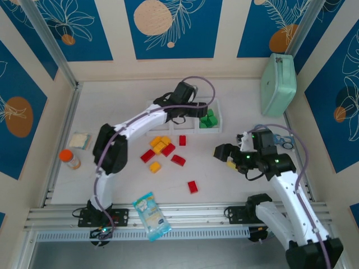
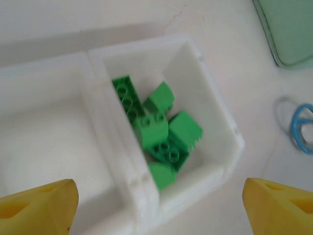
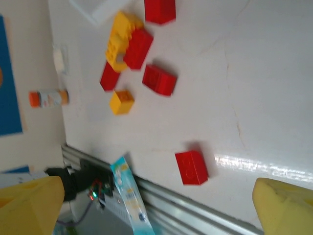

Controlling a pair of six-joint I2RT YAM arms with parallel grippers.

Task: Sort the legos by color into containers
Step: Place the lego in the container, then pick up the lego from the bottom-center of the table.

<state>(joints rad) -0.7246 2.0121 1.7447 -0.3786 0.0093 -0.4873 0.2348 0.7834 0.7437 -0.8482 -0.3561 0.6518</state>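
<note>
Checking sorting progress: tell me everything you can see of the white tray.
The tray is shallow, white, translucent-looking plastic, with square compartments joined in a row. It lies flat on the table toward its far side. Its right-end compartment holds several green bricks, heaped; the next one's visible part looks bare.

Tray: translucent white.
Green legos: some mid-green, some darker green.
Red legos: bright red.
Yellow legos: yellow-orange.
Table: plain off-white.
Case: mint green.
Bottle: orange cap, pale body.
Packet: light blue, white print.
Ring: blue.
Wall panels: deep blue with peach discs and white leaf outlines, cream strips between.
Left gripper fingers: yellow.
Right gripper fingers: yellow.
Arms: white and black.
</note>
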